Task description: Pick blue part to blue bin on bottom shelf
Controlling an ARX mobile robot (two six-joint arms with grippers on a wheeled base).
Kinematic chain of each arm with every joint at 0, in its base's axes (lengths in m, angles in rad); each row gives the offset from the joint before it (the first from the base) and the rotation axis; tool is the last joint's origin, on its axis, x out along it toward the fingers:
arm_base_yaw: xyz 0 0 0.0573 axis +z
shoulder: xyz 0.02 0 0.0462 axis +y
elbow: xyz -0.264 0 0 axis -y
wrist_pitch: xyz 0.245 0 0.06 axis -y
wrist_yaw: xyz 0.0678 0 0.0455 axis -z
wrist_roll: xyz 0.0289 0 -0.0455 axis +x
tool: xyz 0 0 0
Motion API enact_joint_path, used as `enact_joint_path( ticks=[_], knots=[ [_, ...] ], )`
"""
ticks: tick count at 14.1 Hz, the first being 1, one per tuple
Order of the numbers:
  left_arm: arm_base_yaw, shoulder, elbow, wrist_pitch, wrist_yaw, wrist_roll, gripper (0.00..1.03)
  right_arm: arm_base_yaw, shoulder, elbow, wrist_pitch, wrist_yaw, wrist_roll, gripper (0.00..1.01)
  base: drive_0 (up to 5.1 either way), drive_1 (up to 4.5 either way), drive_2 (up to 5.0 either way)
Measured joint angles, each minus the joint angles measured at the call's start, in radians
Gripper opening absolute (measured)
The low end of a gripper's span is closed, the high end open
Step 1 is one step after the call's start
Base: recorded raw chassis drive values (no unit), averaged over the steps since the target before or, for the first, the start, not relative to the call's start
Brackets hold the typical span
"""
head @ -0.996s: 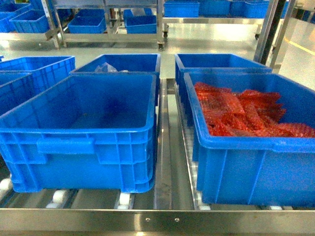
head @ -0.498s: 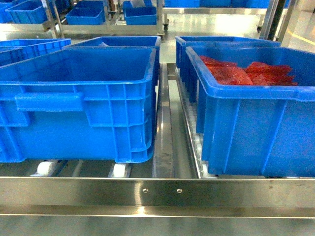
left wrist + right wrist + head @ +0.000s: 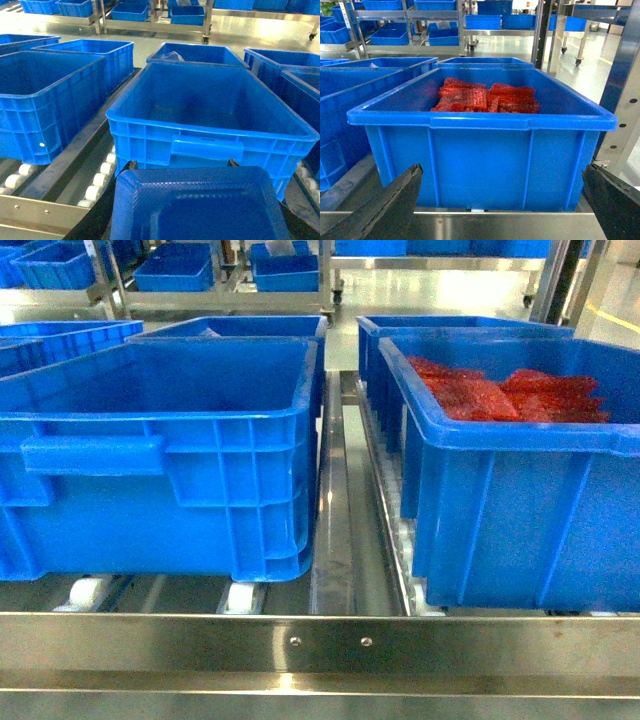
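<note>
the left gripper (image 3: pixel 200 200) holds a large blue plastic piece (image 3: pixel 197 205) just in front of the empty blue bin (image 3: pixel 207 112), long axis running away. the right gripper (image 3: pixel 500 200) is spread wide before the crate of red bagged pieces (image 3: pixel 485 97). the blue part is in the left gripper.

four large blue crates on the shelf in the head view: the blue bin (image 3: pixel 160 455), one behind it (image 3: pixel 235 327), one with red bagged pieces (image 3: pixel 520 470), one behind that (image 3: pixel 450 325); two screws (image 3: pixel 295 642) in the front rail (image 3: pixel 150 640)
</note>
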Motion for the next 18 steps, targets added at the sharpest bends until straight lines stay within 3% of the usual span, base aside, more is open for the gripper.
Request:
enact_joint_path(
  ticks=[18],
  knots=[
    [0.001,0.004,0.000,0.003,0.001,0.000,0.43,0.000,0.000,0.000,0.000,0.000,0.000,0.98,-0.1,3.97,-4.2]
  ],
)
